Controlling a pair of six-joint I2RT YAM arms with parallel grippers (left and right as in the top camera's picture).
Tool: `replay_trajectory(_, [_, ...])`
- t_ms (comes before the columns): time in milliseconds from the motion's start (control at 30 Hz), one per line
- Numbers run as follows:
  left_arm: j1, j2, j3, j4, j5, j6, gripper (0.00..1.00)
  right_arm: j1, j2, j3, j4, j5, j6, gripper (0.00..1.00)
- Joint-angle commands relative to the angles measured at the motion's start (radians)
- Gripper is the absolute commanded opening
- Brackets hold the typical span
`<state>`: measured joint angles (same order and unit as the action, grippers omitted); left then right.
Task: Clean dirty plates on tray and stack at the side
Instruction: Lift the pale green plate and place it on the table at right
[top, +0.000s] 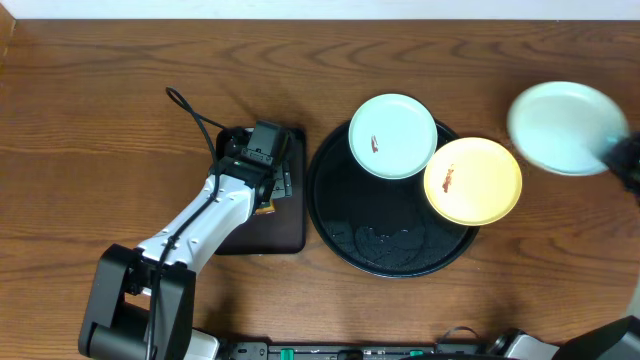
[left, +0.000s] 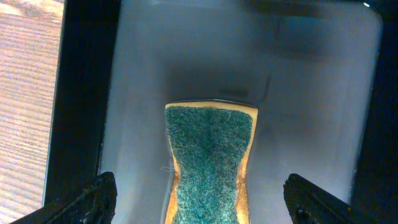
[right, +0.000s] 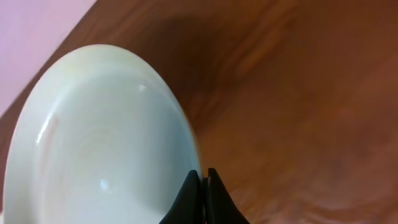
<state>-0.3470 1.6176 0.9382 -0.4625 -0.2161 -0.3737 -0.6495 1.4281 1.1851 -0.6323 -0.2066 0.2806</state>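
Wood-grain table (top: 100, 120) from edge to edge in the overhead view, and the big round tray (top: 330, 215) sits right of centre. On it, up at the far side, lies the mint plate (top: 392, 135), with a small brown smear left of its middle. Just beside it, touching or slightly overlapping its edge, is the yellow plate (top: 473, 180), smeared too and hanging out over the tray's right rim. Off the tray, at the upper right, there's the held plate (top: 565, 127), pale and blurred, with the right gripper (top: 622, 160) a dark shape at its lower right edge. Over on the left, the left gripper (top: 262, 165) hangs above the small rectangular tray (top: 290, 235), which lies just beside the round one.

Down to the left wrist view: a sponge (left: 210, 165) lies in that rectangular tray (left: 311, 93), green scouring face up, yellow showing along its edges. The left gripper (left: 199, 193) is spread wide, one finger at each bottom corner, the sponge between them. Neither fingertip (left: 93, 199) touches it, and the gripper has hold of nothing.

Now the right wrist view: the held plate (right: 99, 143) fills the left half, glossy, with brown table (right: 298, 93) behind. The right gripper (right: 202, 186) is pinched tight on the plate's near rim, its two dark fingers pressed almost together with the rim between them.
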Motion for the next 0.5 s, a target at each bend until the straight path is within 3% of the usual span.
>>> replay_trajectory(0, [0.006,0.016,0.000,0.002,-0.013,-0.006,0.87,-0.064,0.041,0.017,0.009,0.037,-0.005,0.01])
replay_trajectory(400, [0.006,0.016,0.000,0.000,-0.013,-0.006,0.87,-0.086,0.319,0.016,0.072,0.153,-0.035,0.01])
replay_trajectory(467, [0.006,0.016,0.000,0.001,-0.013,-0.006,0.87,-0.086,0.344,0.016,0.085,0.148,-0.055,0.07])
